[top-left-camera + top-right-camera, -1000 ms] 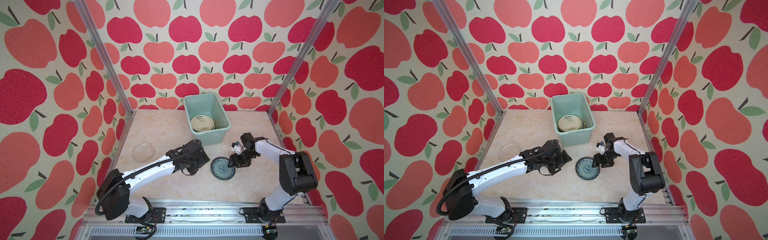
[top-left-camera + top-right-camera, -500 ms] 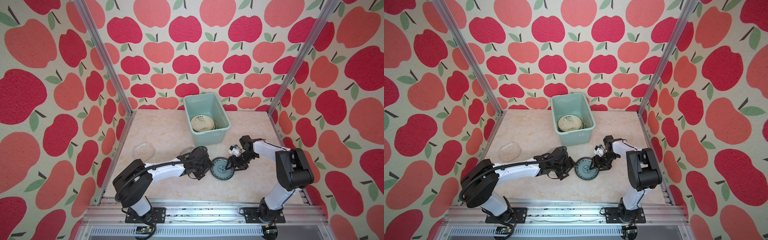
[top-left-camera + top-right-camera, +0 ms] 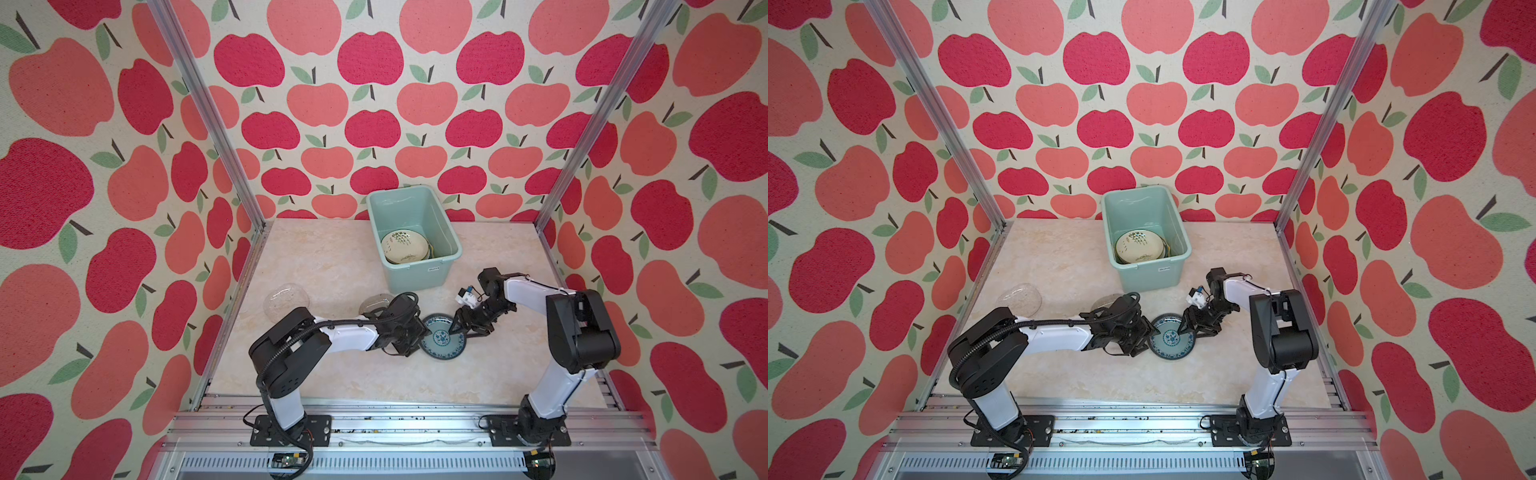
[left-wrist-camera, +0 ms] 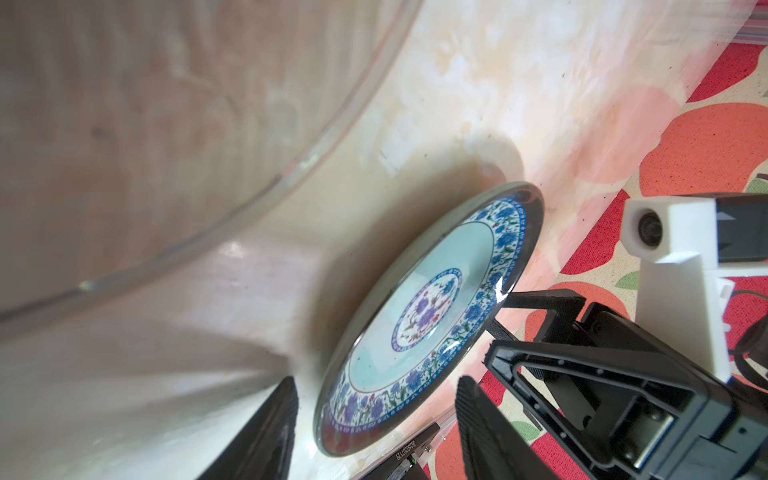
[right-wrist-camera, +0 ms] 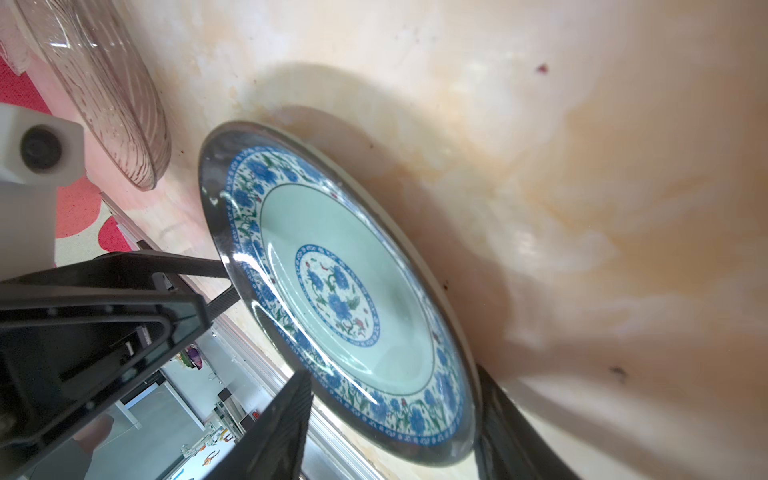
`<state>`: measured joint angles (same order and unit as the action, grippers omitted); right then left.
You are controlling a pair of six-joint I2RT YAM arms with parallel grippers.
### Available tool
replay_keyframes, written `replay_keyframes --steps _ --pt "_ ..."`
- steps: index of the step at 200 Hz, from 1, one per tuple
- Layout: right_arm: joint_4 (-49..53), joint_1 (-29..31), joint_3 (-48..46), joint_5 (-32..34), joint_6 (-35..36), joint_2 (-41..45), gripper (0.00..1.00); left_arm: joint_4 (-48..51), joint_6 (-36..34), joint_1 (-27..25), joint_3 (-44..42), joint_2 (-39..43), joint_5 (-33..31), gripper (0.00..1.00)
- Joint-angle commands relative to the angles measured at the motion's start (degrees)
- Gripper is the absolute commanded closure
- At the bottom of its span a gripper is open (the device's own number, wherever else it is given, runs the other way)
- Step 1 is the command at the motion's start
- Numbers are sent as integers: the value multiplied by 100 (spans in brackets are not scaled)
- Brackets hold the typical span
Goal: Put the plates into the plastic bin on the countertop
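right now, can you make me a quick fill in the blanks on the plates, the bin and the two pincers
1. The plate between the left pincer and the right pincer has a ____ floral pattern.
2. The cream plate lies ____ the plastic bin.
3. One clear glass plate and another both rest outside the bin, on the ____.

Missing words: blue; inside; countertop
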<state>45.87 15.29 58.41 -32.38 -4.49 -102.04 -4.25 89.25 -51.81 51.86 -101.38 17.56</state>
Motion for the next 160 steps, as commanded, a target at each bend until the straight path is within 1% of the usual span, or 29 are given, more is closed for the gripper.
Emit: replay_keyframes --steps 1,32,61,72,87,101,139,160 --pt "-43 -26 142 -200 121 -41 42 -65 66 46 131 -239 145 46" --pt "-117 -26 128 -435 180 128 47 -92 66 66 199 -381 254 56" --pt "-102 -26 127 -584 247 197 51 -154 92 84 222 -473 344 61" --pt "-111 -26 120 -634 265 217 56 -155 92 84 230 -487 353 62" --pt "-129 -26 109 -673 265 241 60 -99 59 84 278 -484 353 63" --pt "-127 -26 109 -682 265 244 67 -61 23 84 316 -497 378 63" --pt "-82 -41 113 -551 176 260 83 118 -71 84 438 -466 371 64" --pt "1 -91 136 -515 98 276 91 327 -207 92 564 -399 353 64"
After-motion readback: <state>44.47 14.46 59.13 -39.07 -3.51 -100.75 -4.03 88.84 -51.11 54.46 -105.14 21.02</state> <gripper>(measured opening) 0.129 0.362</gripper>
